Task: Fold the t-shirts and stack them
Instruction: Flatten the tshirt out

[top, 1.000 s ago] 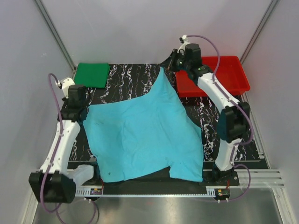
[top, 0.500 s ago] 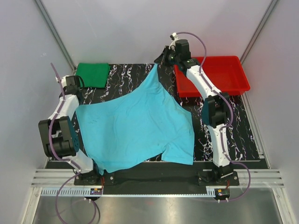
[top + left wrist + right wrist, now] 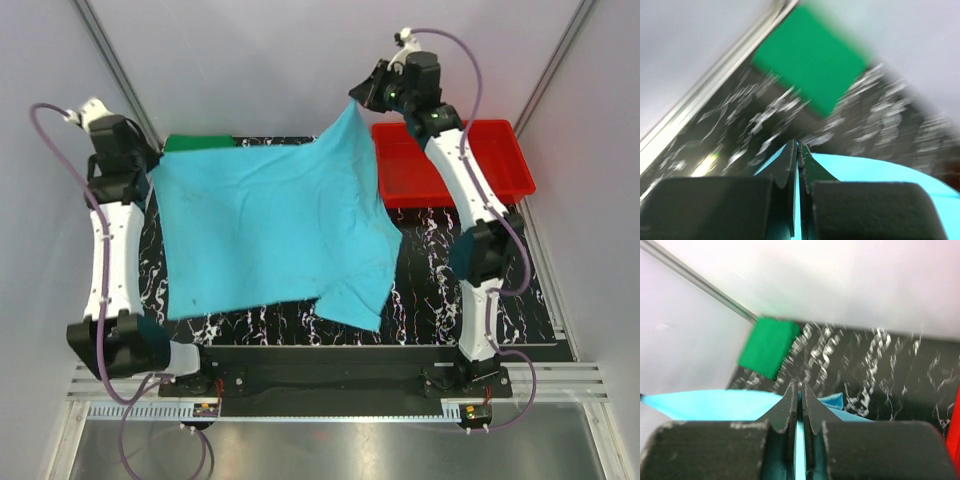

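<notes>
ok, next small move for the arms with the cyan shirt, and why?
Probably raise the left end effector and right end effector together, lifting the cyan t-shirt higher above the table: both pinch its raised far edge, and it hangs slack, unfolded.

Nothing legible anywhere: no print on the cyan t-shirt [image 3: 270, 230], none on the green t-shirt [image 3: 195, 143] or the red tray [image 3: 500, 165]. The small boards [image 3: 205, 408] on the near rail [image 3: 330, 410], at six o'clock, are too tiny to read.
</notes>
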You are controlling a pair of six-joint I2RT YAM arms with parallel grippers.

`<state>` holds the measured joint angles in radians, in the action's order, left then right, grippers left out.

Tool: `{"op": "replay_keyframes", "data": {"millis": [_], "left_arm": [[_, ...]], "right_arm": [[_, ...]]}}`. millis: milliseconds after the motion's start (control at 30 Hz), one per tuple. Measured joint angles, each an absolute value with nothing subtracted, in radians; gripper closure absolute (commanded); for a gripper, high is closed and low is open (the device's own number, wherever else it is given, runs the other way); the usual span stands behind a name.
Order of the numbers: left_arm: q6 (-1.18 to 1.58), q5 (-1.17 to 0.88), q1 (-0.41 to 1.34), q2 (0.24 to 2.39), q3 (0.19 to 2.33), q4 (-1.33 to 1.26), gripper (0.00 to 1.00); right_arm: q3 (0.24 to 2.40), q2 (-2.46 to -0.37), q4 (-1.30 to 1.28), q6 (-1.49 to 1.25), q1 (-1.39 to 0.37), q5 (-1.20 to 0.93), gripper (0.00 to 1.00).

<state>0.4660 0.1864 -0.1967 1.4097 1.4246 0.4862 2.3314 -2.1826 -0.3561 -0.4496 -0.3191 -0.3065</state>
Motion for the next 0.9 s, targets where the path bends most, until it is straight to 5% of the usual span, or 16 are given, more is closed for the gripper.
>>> {"op": "replay_keyframes", "data": {"millis": [467, 900], "left_arm": [[0.426, 0.107, -0.121, 1.084, 1.868, 0.553, 1.0], [0.073, 0.524, 0.191, 0.794, 1.983, 0.49, 1.0]], "right_arm": [[2.141, -1.497, -0.295, -0.436, -0.318, -0.295, 1.0], [2.114, -1.208, -0.28, -0.513, -0.318, -0.396, 1.0]]}}
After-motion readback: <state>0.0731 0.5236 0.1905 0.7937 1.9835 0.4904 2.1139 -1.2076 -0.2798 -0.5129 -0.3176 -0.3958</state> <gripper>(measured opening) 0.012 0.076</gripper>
